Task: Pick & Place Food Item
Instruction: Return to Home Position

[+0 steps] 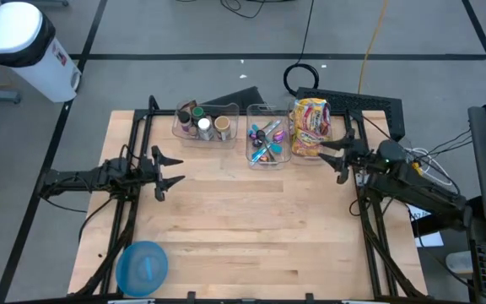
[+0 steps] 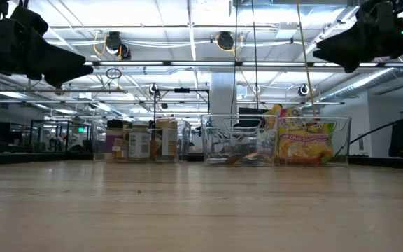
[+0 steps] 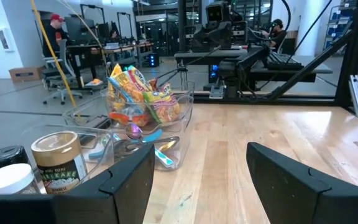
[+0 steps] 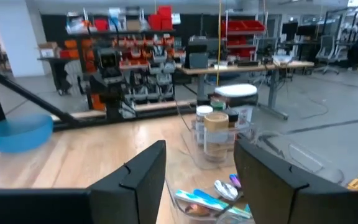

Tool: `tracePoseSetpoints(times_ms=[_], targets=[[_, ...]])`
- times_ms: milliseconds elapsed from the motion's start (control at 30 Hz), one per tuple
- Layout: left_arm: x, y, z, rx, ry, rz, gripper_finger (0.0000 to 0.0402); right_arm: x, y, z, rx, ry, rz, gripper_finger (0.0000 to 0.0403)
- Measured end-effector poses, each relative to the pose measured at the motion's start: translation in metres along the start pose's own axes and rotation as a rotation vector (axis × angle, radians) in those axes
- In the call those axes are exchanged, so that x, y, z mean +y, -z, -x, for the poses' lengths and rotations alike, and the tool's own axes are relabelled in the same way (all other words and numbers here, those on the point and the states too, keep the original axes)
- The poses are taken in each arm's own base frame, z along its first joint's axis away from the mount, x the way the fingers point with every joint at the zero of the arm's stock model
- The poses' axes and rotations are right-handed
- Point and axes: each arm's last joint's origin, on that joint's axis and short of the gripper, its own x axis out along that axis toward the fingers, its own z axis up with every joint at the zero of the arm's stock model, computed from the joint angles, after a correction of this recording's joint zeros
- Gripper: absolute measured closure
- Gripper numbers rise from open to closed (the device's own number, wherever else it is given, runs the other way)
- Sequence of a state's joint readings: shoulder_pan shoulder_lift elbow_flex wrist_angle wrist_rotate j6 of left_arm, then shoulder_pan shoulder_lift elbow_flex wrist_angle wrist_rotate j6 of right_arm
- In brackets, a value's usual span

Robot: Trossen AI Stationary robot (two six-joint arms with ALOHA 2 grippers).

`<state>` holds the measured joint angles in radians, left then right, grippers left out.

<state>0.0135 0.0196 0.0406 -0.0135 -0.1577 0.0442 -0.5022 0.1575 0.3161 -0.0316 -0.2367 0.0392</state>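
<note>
Yellow and red snack packets [image 1: 310, 127] stand in a clear bin at the table's far right; they also show in the low view [image 2: 304, 145] and the left wrist view [image 3: 138, 99]. My right gripper [image 1: 342, 157] is open and empty in the air, just right of that bin. My left gripper [image 1: 169, 170] is open and empty above the table's left side. A blue bowl [image 1: 143, 268] rests on the table at the near left corner and shows in the right wrist view [image 4: 17, 132].
A clear bin of jars and cans [image 1: 203, 123] and a clear bin of spoons and similar utensils [image 1: 267, 142] stand along the far edge beside the snack bin. A white trash can [image 1: 25, 46] stands on the floor beyond the far left corner. Bare wood lies mid-table.
</note>
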Motion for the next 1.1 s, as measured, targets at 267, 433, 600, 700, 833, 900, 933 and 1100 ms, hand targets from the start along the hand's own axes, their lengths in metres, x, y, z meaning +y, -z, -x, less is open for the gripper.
tracePoseSetpoints(times_ms=[267, 433, 600, 700, 833, 900, 933, 1100], targets=[[0.000, 0.000, 0.000, -0.001, 0.000, -0.003, 0.0140, 0.008, 0.009, -0.001, 0.035, -0.181, -0.136, 0.0222], [0.000, 0.000, 0.000, -0.001, 0.000, -0.003, 0.0140, 0.013, 0.025, -0.008, 0.100, -0.199, -0.137, 0.0222], [0.000, 0.000, 0.000, -0.002, 0.000, -0.003, 0.0140, 0.019, 0.014, -0.007, 0.066, -0.243, -0.114, 0.0222], [0.000, 0.000, 0.000, -0.002, 0.000, -0.001, 0.0140, 0.021, 0.007, -0.002, 0.046, -0.248, -0.111, 0.0222], [0.000, 0.000, 0.000, -0.003, 0.000, -0.002, 0.0139, 0.019, 0.009, 0.004, 0.051, -0.165, -0.100, 0.0222], [0.000, 0.000, 0.000, -0.004, 0.000, -0.001, 0.0140, 0.018, 0.010, 0.007, 0.053, -0.128, -0.094, 0.0222], [0.000, 0.000, 0.000, -0.004, 0.000, -0.001, 0.0140, 0.017, 0.011, 0.008, 0.051, -0.120, -0.094, 0.0222], [0.000, 0.000, 0.000, -0.004, 0.000, 0.000, 0.0139, 0.017, 0.030, 0.004, 0.061, -0.122, -0.132, 0.0222]])
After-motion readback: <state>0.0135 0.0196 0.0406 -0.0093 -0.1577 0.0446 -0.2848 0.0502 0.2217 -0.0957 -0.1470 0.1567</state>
